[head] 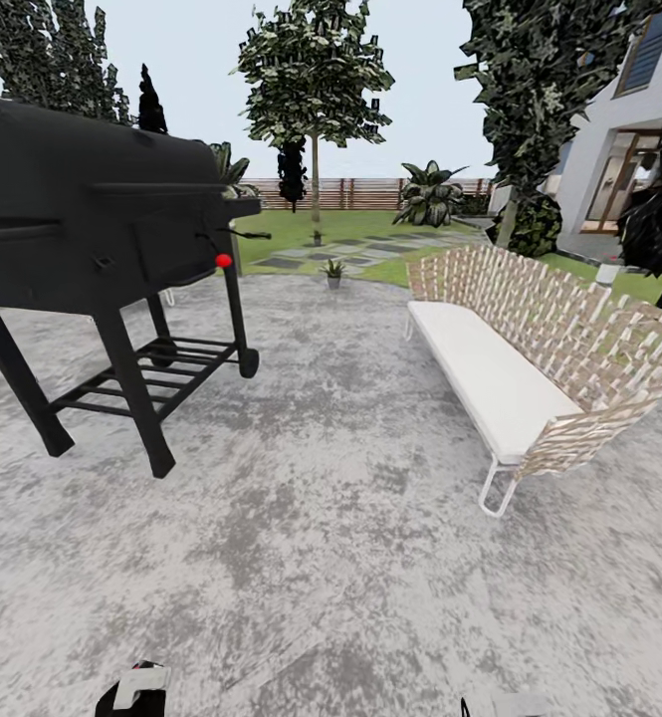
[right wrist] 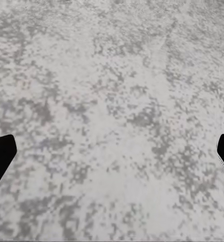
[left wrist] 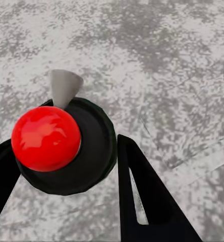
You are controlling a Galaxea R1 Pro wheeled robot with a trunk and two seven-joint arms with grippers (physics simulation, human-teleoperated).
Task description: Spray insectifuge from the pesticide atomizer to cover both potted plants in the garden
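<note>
One potted plant (head: 333,271) is standing far ahead at the patio's (head: 370,558) edge, well beyond both arms. Left hand (left wrist: 66,166) is grasping the pesticide atomizer (left wrist: 66,146), pointing down at the paving. Right hand (right wrist: 112,156) is hanging released, fingers spread wide.

The grill (head: 82,209) ran off the left edge; the far potted plant (head: 333,271) was too small for detail.

left gripper (left wrist: 66,171) fingers closed around the pesticide atomizer (left wrist: 61,146); right gripper (right wrist: 112,156) fingers spread wide, pointing down.
</note>
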